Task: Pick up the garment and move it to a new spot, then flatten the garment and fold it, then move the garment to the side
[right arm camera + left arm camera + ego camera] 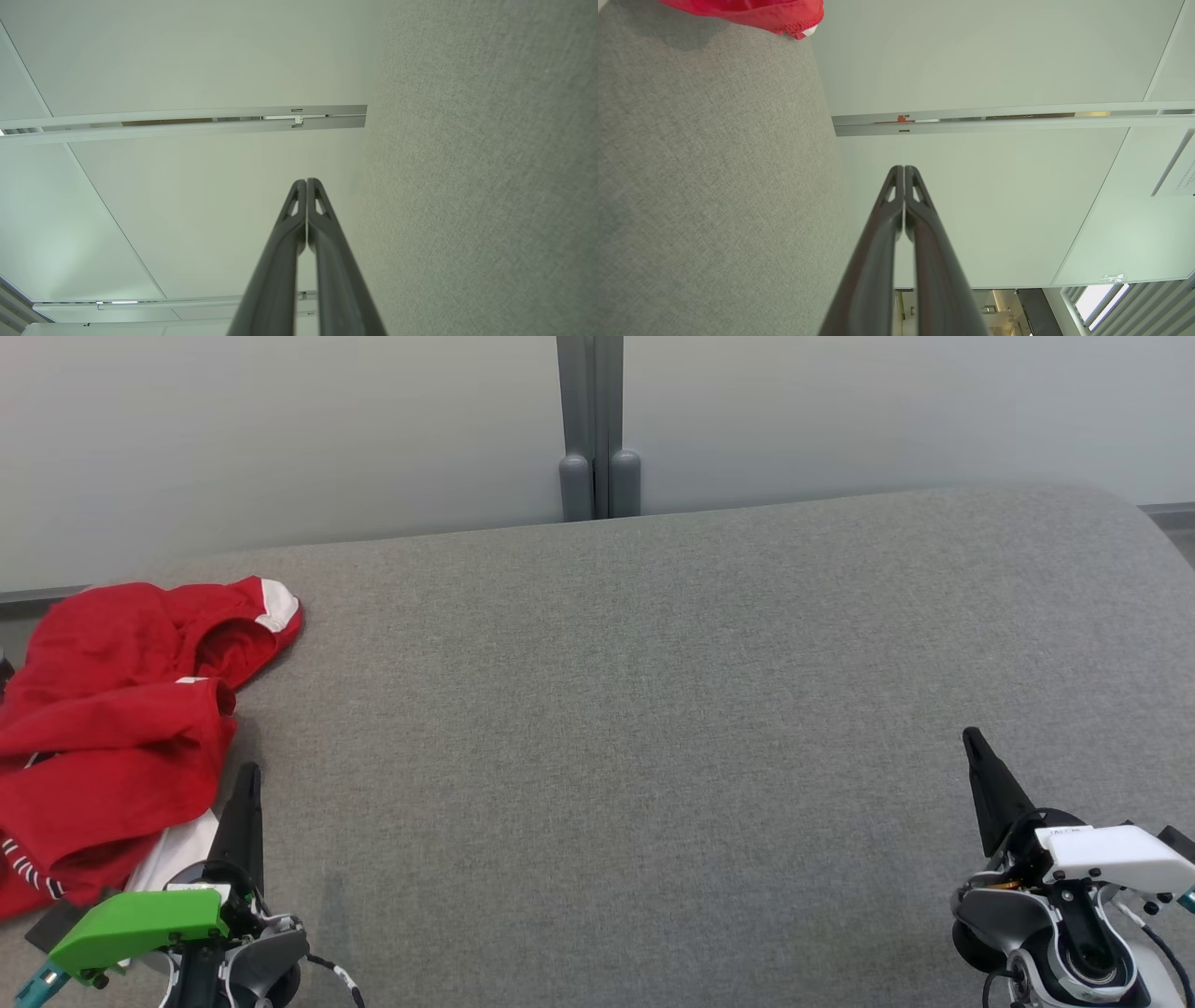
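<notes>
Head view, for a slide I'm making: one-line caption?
Crumpled red garment lies at the grey surface's left edge; left gripper and right gripper rest shut and empty.

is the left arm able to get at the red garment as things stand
Probably yes. The left pincer sits right at the edge of the red garment on the grey surface, with nothing between them. It is shut, so it would have to open first.
</notes>
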